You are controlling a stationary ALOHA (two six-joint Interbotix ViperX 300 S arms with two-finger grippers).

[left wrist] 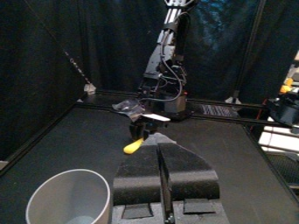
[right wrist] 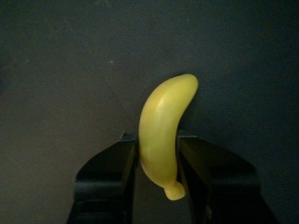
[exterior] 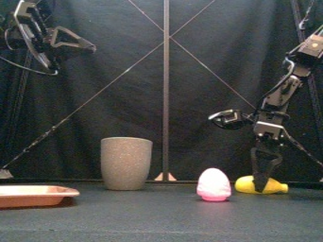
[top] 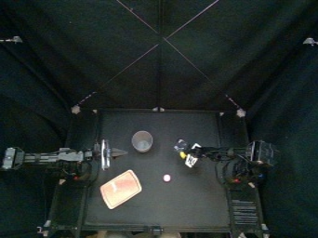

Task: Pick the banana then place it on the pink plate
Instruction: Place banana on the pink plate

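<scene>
table [top: 199, 200]: black; carries four loose things in all.
left arm: parked at the table's left edge, raised well off the surface in the front view. left gripper [left wrist: 165, 162] has only a hairline slit between its jaws, so it is closed with nothing in it.
right arm: reaches down to the right half of the table and is by far the nearer arm to the banana.
pink tray [top: 121, 190]: count 1, empty, flat at front-left, well apart from the banana.
grey speckled cup [top: 144, 141]: count 1, upright, behind the tray near the table's middle, off the direct path.
banana [right wrist: 163, 122]: count 1, yellow, lying on the table at right. The front view shows it down on the surface, not lifted.
right gripper [right wrist: 160, 156]: straddles the banana, with a jaw pressed against each flank around its middle. It reads as clamped across the width, with the long axis running straight out from between the jaws.
pink egg toy [exterior: 214, 184]: count 1, just beside the banana on its left.
key relation: the tray lies left and forward of the gripped banana, with the egg roughly on that line. The carry probably needs lift first to clear the egg.
</scene>
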